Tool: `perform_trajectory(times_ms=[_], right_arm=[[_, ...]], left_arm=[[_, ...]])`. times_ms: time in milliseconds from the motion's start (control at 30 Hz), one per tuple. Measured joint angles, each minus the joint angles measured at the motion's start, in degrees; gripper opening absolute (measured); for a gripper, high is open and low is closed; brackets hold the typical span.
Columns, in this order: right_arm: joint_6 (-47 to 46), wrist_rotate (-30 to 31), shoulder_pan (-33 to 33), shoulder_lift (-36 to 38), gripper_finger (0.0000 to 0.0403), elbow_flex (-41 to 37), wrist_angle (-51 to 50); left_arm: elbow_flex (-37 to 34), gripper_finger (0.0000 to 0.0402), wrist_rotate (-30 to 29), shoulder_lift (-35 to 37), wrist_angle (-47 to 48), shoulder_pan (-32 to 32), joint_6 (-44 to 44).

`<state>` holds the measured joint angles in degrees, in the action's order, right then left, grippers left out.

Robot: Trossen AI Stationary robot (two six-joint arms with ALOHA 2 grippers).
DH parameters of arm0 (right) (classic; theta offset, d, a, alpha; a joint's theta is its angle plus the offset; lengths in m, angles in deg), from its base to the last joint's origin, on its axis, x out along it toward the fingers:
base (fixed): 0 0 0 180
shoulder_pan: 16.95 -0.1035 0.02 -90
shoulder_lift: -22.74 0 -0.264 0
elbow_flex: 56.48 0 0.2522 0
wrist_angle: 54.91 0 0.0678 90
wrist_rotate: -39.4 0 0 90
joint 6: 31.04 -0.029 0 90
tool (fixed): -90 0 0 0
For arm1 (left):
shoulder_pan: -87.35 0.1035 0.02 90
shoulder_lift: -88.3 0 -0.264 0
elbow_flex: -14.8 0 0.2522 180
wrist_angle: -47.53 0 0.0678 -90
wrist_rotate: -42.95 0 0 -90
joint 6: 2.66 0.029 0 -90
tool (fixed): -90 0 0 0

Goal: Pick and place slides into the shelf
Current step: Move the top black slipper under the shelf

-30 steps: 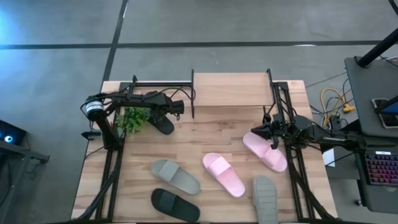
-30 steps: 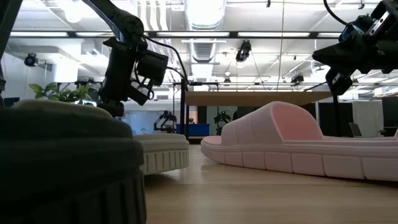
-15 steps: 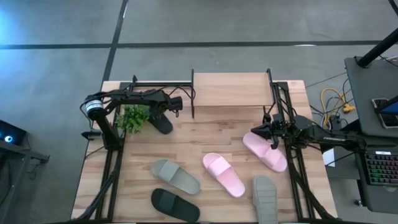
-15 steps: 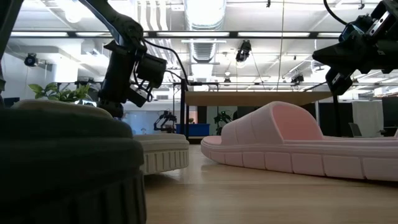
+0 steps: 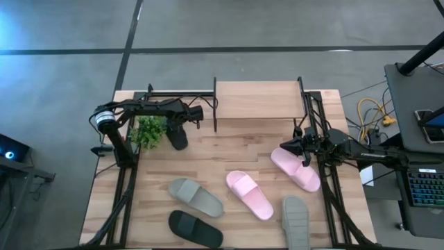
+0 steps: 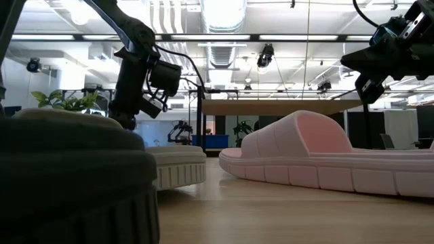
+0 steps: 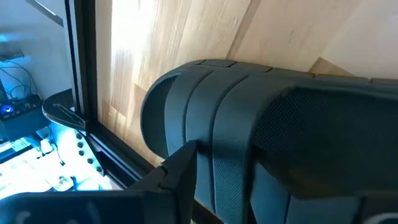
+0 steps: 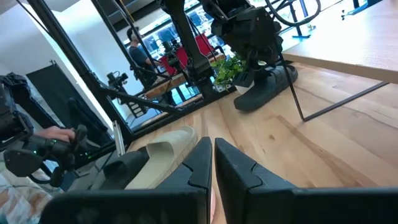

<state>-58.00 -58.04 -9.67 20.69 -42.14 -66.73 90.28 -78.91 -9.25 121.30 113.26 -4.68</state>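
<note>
High view: left hand point(image 5: 177, 129) down on black slide point(image 5: 178, 138), grasping strap; right hand point(image 5: 297, 148) clenched.

1. Even overhead light falls on the tabletop point(image 5: 229, 156); shadows are soft and short.
2. In the low view, bright ceiling lamps point(image 6: 224, 10) glare.
3. The nearest black slide point(image 6: 68, 183) is a dark, blurred mass there.
4. Sunlit glare washes the wood in the left wrist view.

Left gripper point(image 5: 177, 133): your arm reaches inward from the table's left side, wrist tipped down, fingers straddling a black slide point(image 5: 177, 138).
Right gripper point(image 5: 286, 147): fingers together, hovering at right.
</note>
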Motion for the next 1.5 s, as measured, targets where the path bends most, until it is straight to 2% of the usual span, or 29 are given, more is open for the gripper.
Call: perform_trajectory(times_ms=[233, 467, 800, 1033, 1333, 1500], right_arm=[[0.0, 0.0, 0.0, 0.0, 0.0013, 0.0, 0.0], [0.0, 0.0, 0.0, 0.0, 0.0013, 0.0, 0.0], [0.0, 0.0, 0.0, 0.0, 0.0013, 0.0, 0.0], [0.0, 0.0, 0.0, 0.0, 0.0013, 0.0, 0.0], [0.0, 0.0, 0.0, 0.1, 0.0013, 0.0, 0.0], [0.0, 0.0, 0.0, 0.1, 0.0013, 0.0, 0.0]], left_arm=[[0.0, 0.0076, 0.0, -1.3, -0.1, 0.3, 1.3], [0.8, 0.0007, -0.1, -1.1, -0.3, 0.4, 2.4], [6.8, 0.0001, 0.9, -0.5, -0.4, 0.2, 4.5], [13.9, 0.0001, 0.7, 1.3, 5.7, 0.1, 5.9], [22.8, 0.0, 0.5, 8.2, 10.6, -2.2, 5.6], [25.2, 0.0, 6.8, 14.1, 4.9, -7.7, 10.6]])
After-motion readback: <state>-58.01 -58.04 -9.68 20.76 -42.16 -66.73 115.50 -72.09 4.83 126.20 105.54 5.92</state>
